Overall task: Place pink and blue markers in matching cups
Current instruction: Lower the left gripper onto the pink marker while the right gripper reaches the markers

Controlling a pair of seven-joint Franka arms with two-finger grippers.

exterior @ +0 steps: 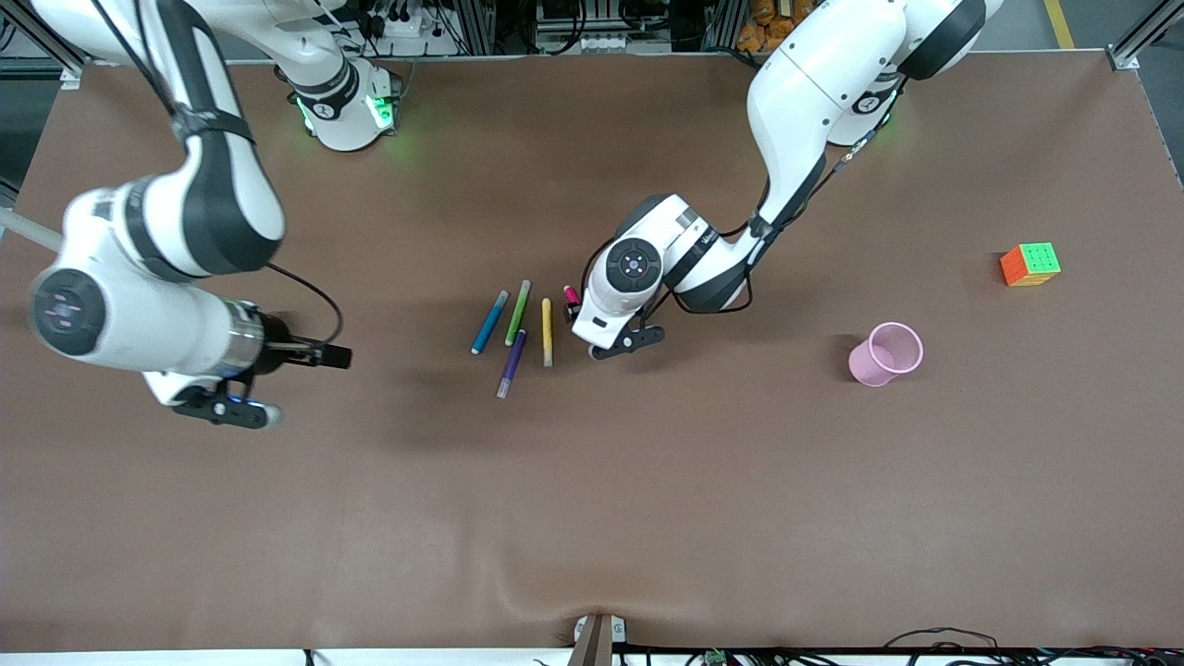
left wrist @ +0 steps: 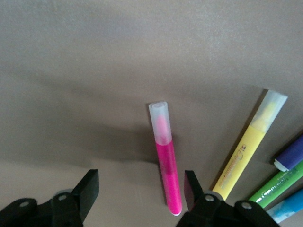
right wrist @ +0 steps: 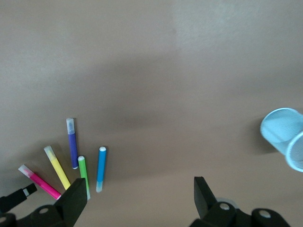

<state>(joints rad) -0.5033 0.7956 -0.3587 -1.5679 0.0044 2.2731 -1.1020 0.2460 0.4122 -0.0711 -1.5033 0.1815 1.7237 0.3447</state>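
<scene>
The pink marker [exterior: 571, 296] lies on the brown table beside the yellow pen. My left gripper [exterior: 581, 319] is low over it, open. In the left wrist view the pink marker [left wrist: 166, 165] lies between the open fingers [left wrist: 191, 189], close to one of them, and my left gripper [left wrist: 141, 189] is not touching it. The blue marker [exterior: 489, 322] lies at the other end of the pen row and also shows in the right wrist view [right wrist: 101, 168]. My right gripper [exterior: 319, 353] hangs open and empty over bare table toward the right arm's end [right wrist: 142, 194]. The pink cup [exterior: 886, 354] stands toward the left arm's end. The pale blue cup [right wrist: 281, 130] shows only in the right wrist view.
A green pen [exterior: 518, 313], a purple pen [exterior: 511, 363] and a yellow pen [exterior: 547, 331] lie between the blue and pink markers. A colour cube [exterior: 1029, 265] sits toward the left arm's end, farther from the front camera than the pink cup.
</scene>
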